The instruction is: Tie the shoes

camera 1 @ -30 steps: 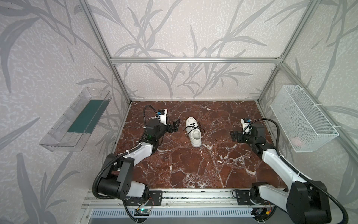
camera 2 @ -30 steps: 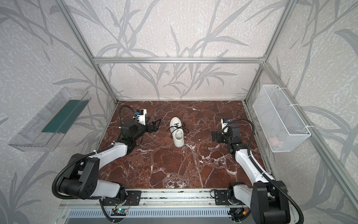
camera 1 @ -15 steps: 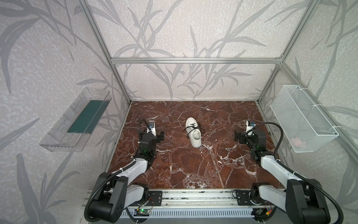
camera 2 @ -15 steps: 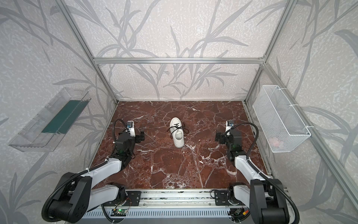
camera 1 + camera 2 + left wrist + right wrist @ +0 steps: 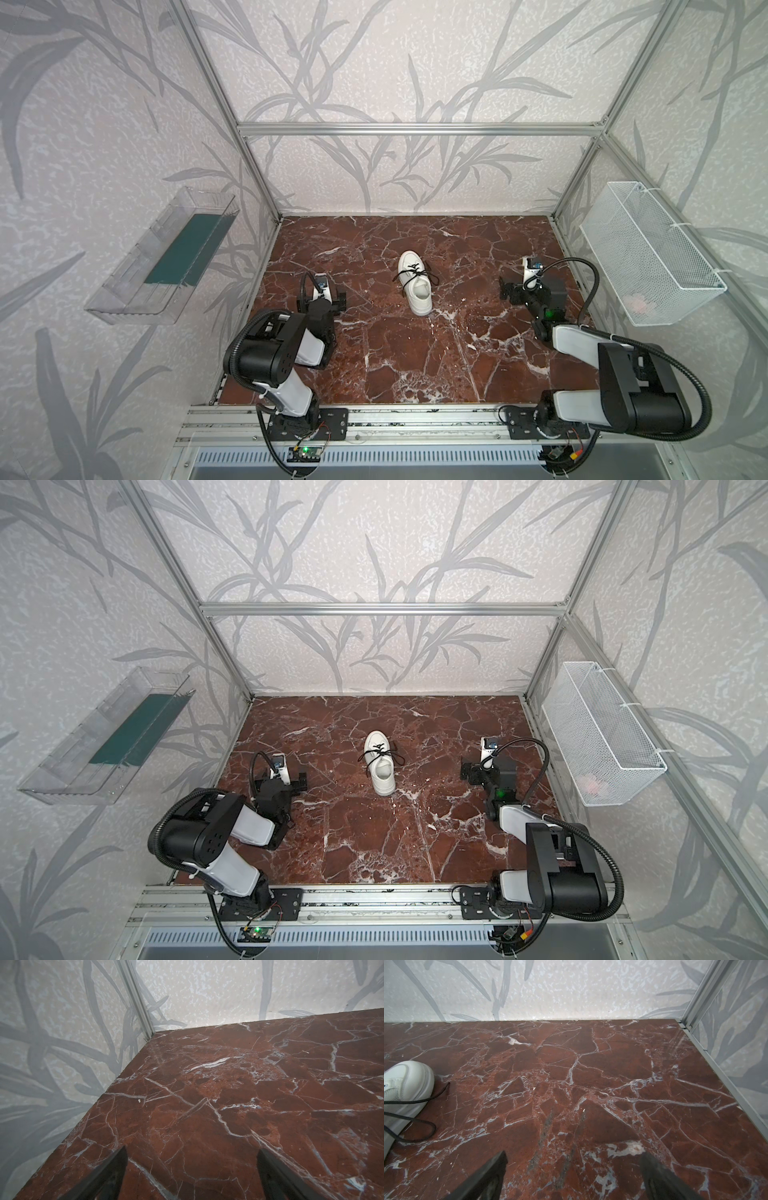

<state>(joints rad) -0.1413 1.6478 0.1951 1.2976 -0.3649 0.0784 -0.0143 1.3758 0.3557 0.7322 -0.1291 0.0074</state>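
Both top views: red marble tabletop (image 5: 415, 365), leaf-patterned walls (image 5: 374, 62), sneaker (image 5: 417, 301) mid-table; left jaws, right jaws wide apart, empty.

So there's just the one white sneaker (image 5: 415, 286) (image 5: 380, 766), a low-top with a chunky white sole, sitting upright on its sole about mid-desk (image 5: 415, 365), a bit toward the back. The toe points at the back wall with a slight angle and the heel opening faces the front. Thin black laces (image 5: 415, 275) (image 5: 380, 755) cross over the middle and spill off both sides. In the right wrist view the rounded toe (image 5: 406, 1086) shows, with a lace loop (image 5: 425, 1128) and a loose end lying on the desk right beside the sole. Can't tell if there's a proper knot.
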